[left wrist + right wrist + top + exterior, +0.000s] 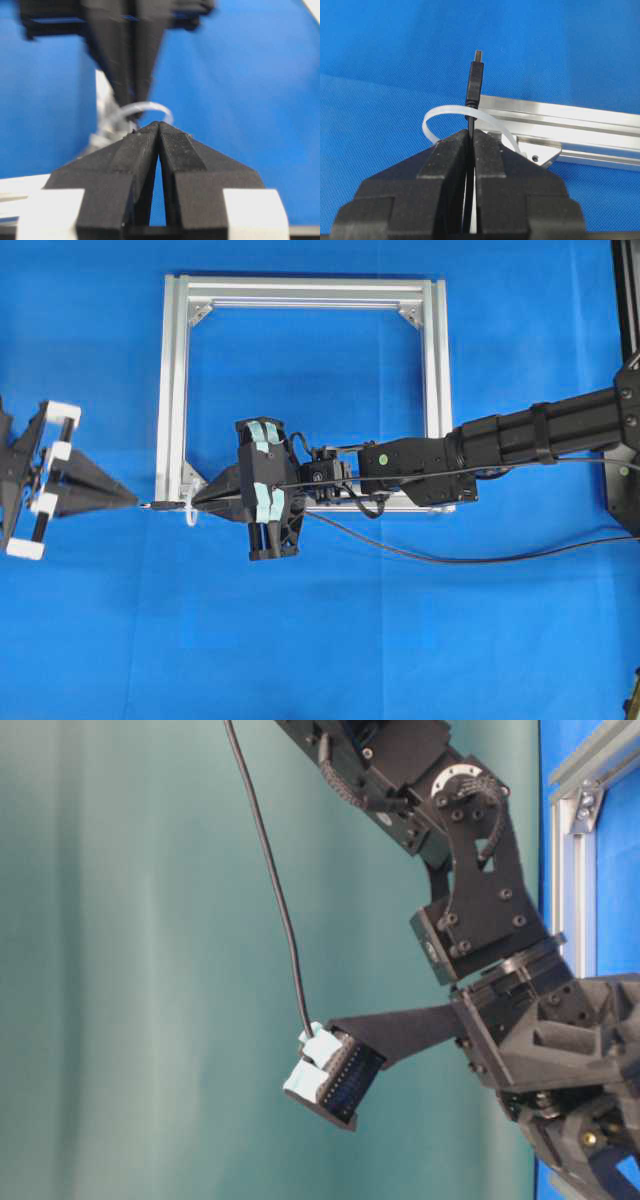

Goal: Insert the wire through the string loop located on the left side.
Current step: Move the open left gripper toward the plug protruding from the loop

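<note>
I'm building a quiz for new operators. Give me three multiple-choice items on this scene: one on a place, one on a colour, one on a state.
1. Where is the string loop tied?
A. the aluminium frame's lower left corner
B. its upper right corner
C. the right arm

2. What colour is the table cover?
A. green
B. blue
C. white

3. What is the right claw doing?
A. standing open
B. shut on nothing
C. shut on the wire

Key: 1 A, the overhead view shows the loop at that corner. 2 B, the cover is blue in the overhead and wrist views. 3 C, the right wrist view shows the plug tip sticking out beyond the closed fingers.
</note>
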Robot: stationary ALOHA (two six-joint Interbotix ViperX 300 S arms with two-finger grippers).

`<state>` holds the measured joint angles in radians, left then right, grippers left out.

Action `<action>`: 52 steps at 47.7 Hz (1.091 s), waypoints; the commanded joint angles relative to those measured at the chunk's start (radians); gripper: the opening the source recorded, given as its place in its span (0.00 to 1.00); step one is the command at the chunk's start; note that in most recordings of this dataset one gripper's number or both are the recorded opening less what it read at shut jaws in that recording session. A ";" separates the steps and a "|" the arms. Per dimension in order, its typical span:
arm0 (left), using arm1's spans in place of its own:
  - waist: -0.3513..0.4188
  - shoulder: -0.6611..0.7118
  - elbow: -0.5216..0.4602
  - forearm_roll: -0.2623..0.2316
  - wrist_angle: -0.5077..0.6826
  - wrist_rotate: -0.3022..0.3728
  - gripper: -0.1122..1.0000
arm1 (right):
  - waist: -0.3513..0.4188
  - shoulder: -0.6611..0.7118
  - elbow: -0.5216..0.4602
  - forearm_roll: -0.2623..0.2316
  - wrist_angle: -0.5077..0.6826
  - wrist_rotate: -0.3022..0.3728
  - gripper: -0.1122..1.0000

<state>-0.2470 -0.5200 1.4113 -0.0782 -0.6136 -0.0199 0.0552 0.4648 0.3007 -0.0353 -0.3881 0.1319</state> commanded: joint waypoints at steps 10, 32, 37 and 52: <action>-0.014 -0.005 -0.038 0.003 0.044 0.003 0.10 | -0.002 -0.021 -0.018 -0.002 -0.003 0.002 0.01; -0.006 -0.006 -0.063 0.008 0.084 0.018 0.68 | -0.002 -0.021 -0.015 -0.002 -0.003 0.000 0.01; 0.012 -0.008 -0.064 0.008 0.091 0.020 0.90 | -0.002 -0.021 -0.015 -0.002 -0.003 0.000 0.01; 0.034 0.023 -0.077 0.008 0.094 0.020 0.89 | -0.002 -0.021 -0.014 -0.002 -0.003 0.000 0.01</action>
<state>-0.2163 -0.5123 1.3591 -0.0736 -0.5154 -0.0015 0.0552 0.4648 0.3007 -0.0353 -0.3881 0.1304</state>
